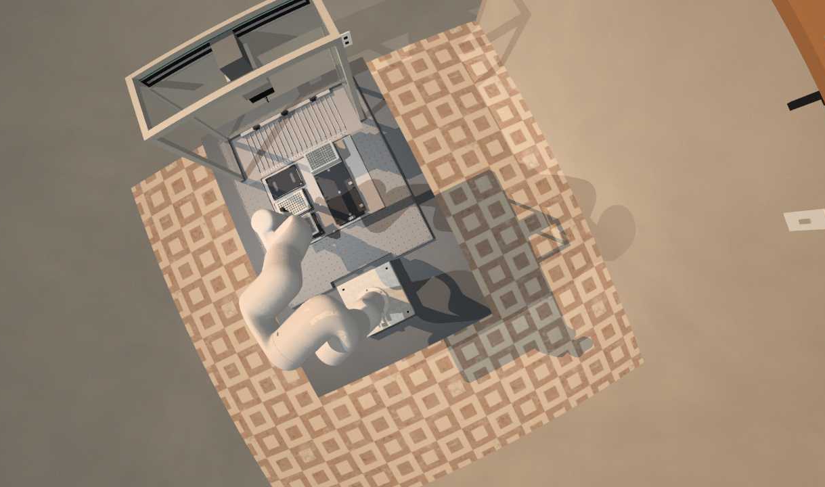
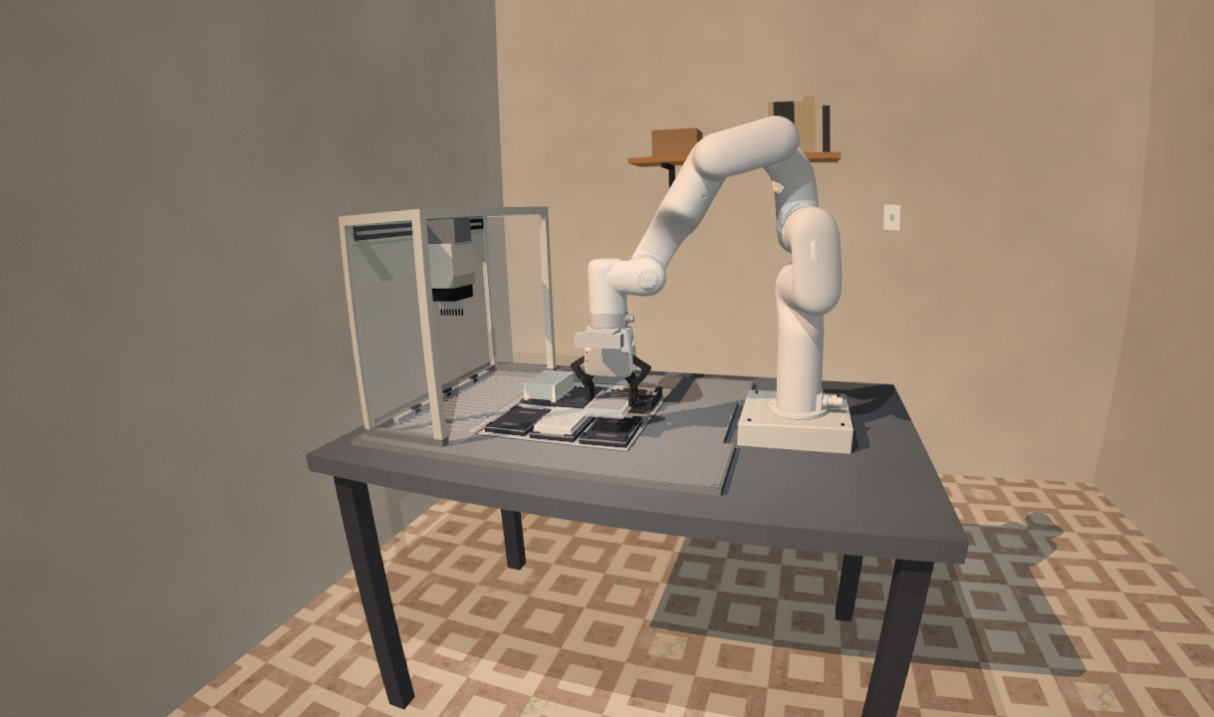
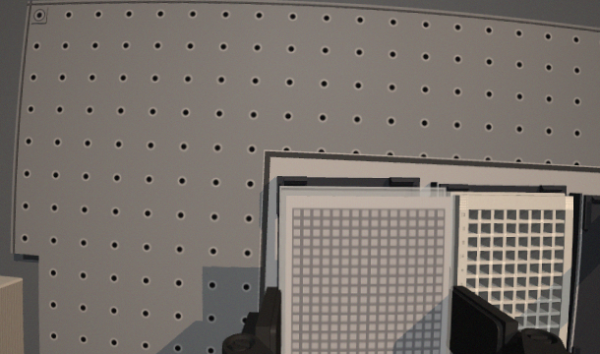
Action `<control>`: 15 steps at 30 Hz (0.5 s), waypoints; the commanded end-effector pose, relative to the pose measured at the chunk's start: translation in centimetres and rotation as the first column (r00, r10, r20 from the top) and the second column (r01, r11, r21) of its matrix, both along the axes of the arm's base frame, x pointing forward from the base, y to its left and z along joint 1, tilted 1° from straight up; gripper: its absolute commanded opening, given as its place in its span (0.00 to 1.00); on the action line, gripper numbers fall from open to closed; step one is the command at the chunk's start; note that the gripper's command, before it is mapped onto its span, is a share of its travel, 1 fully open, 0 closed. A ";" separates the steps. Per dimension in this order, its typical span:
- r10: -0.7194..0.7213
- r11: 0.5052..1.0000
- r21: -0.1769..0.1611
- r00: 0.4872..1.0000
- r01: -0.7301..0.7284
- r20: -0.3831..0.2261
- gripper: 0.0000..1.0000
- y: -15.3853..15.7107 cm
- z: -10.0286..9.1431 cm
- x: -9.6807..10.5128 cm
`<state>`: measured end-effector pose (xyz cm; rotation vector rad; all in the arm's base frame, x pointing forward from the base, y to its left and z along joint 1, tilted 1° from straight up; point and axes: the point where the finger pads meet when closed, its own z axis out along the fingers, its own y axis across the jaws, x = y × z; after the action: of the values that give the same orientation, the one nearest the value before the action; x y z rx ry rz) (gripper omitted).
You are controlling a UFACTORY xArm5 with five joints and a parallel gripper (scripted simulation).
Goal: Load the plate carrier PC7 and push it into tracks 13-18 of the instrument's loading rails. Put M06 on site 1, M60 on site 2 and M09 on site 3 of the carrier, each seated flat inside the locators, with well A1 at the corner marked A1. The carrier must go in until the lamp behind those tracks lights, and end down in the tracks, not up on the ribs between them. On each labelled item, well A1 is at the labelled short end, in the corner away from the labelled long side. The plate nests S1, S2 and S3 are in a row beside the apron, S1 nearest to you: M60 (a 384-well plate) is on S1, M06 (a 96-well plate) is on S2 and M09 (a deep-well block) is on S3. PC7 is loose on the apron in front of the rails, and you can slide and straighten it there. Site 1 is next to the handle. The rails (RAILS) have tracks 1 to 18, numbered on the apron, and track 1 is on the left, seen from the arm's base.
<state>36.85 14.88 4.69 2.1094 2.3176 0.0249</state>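
My gripper [image 2: 608,393] is shut on M60 [image 3: 366,275], the fine-grid 384-well plate, gripping its long sides and holding it a little above the dark nest S1 [image 2: 608,433]. M60 also shows in the side view [image 2: 607,406]. M06 [image 3: 516,256], the 96-well plate, sits on nest S2 beside it [image 1: 292,201]. Nest S3 [image 1: 283,180] is dark and empty. The dark carrier PC7 [image 1: 340,191] lies on the apron in front of the rails [image 1: 300,130]. M09 [image 1: 319,157], the deep-well block, sits on the carrier's end nearest the rails. The arm hides my gripper in the top view.
The instrument's framed glass enclosure [image 2: 441,312] stands over the rails at the table's far end. The arm's base block [image 2: 793,426] stands on the table's other side. A perforated plate [image 3: 148,147] lies around the nests.
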 end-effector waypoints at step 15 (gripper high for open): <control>0.000 1.000 -0.003 1.000 0.000 0.006 0.00 0.1 2.8 0.1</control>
<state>36.85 14.90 6.98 2.1089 2.3171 0.0270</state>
